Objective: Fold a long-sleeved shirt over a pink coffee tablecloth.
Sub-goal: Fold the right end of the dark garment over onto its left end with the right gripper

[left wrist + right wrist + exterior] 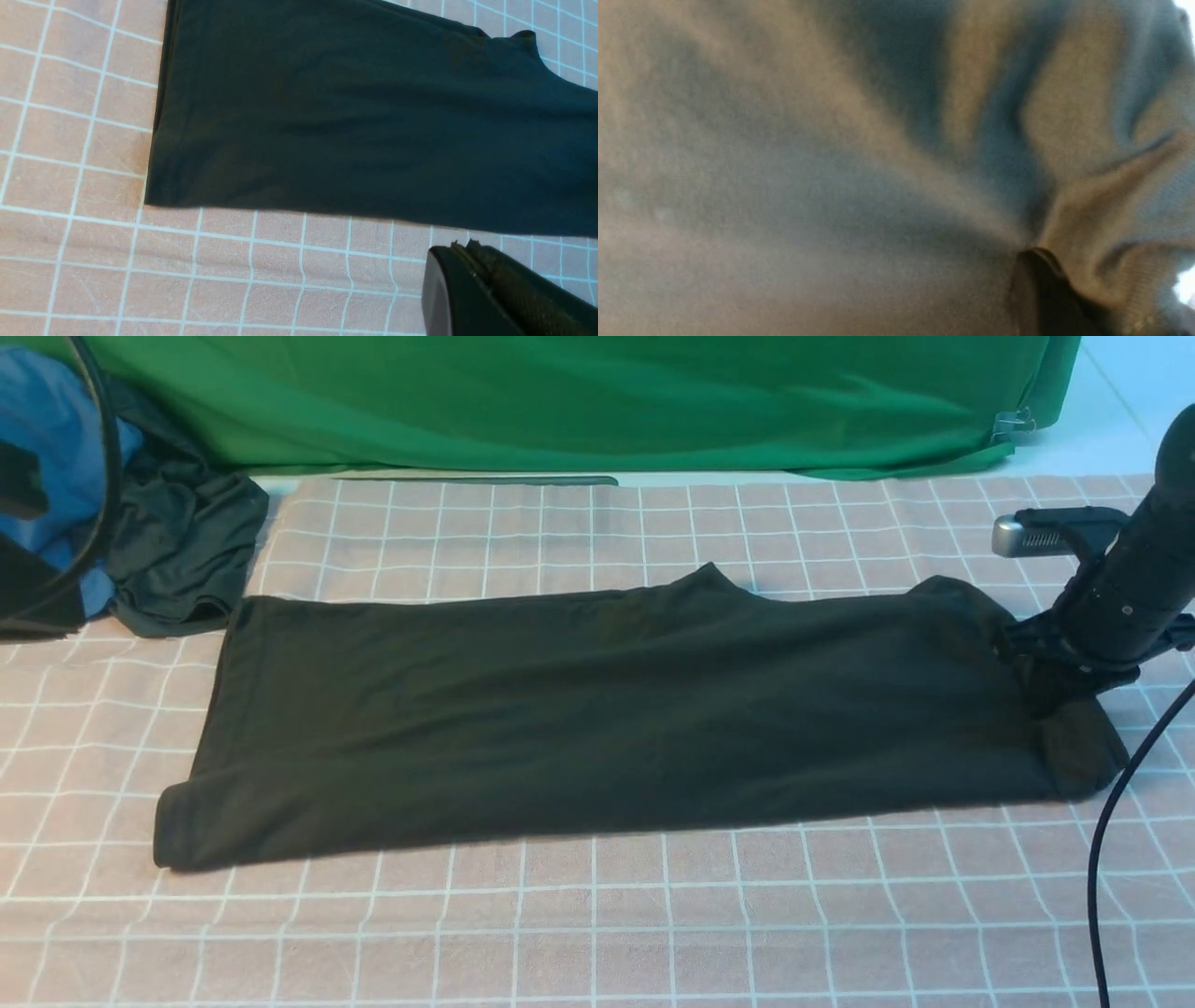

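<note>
The long-sleeved shirt (597, 709) is black and lies folded into a long strip across the pink coffee tablecloth (597, 915). My right gripper (1041, 695) is down on the strip's right end. In the right wrist view the knit (831, 163) fills the frame and bunches in folds that run to the gripper (1036, 256), which is shut on it. The left wrist view shows the shirt's hem end (355, 116) lying flat on the tablecloth (70, 140). My left gripper (462, 245) hangs above bare cloth beside that end, shut and empty.
A bright green cloth (560, 401) hangs along the back. A dark grey-green garment (187, 551) and a blue garment (47, 429) are heaped at the back left. A black cable (1111, 831) hangs from the right arm, and a silver part (1022, 535) sticks out behind it.
</note>
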`<move>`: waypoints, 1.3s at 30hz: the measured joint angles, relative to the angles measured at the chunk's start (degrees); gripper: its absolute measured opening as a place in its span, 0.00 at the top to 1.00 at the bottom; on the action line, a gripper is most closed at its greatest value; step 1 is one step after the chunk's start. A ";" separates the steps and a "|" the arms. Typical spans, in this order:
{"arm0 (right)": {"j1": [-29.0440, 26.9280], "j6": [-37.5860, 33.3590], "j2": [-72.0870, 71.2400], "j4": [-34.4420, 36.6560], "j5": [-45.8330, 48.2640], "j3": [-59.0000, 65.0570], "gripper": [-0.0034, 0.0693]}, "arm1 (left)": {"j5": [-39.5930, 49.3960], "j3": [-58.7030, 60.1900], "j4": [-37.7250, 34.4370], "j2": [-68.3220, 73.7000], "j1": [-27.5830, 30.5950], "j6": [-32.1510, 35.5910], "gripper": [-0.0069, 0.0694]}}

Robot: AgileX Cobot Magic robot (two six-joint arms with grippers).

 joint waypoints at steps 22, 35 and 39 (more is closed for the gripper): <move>5.63 3.91 -22.78 3.60 6.53 -4.75 0.79 | 0.29 0.00 -2.88 -1.80 0.00 0.89 0.89; 31.75 10.05 -16.55 21.59 -4.93 -16.34 0.79 | 0.29 0.00 -3.79 -1.75 0.00 1.46 0.89; 38.27 13.53 -11.73 21.75 -10.94 -17.33 0.79 | 0.29 0.00 -3.90 -1.75 0.00 1.51 0.89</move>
